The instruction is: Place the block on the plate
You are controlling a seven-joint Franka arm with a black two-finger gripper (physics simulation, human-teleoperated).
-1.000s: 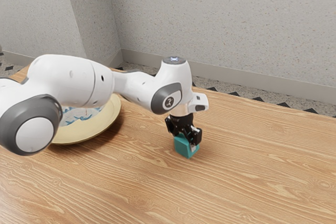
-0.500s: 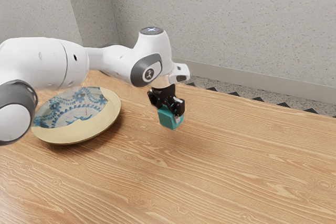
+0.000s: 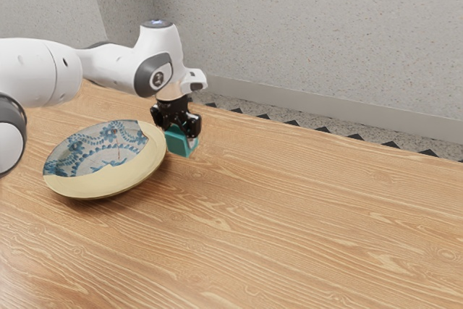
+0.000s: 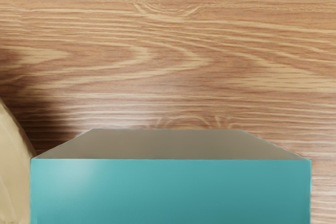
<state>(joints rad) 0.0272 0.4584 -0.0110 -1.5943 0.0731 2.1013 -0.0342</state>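
Block (image 3: 179, 145), teal and boxy, hangs in the air in the exterior view, pinched between the two fingers of the black gripper (image 3: 179, 132). It is above the wooden table (image 3: 304, 215), near the rim of the plate (image 3: 119, 184), and appears toward the exterior view's right of it. The plate sits on the table; its border is pale yellow, and its middle carries a blue floral pattern on a whitish ground. The white arm (image 3: 116, 65) with dark grey joint covers comes in from the exterior view's left, its hand pointing down over the block. Behind the table are a speckled grey wall (image 3: 311, 34) and a strip of floor (image 3: 271, 113) with dark triangular shapes.

In the wrist view, the block appears large and close under the hand, with a bright teal face and a duller grey-brown face adjoining it. Part of the plate's yellowish rim curves beside the block, with dark shadow on the wood along that edge. Below the hand, the table shows long wavy grain and a ringed knot
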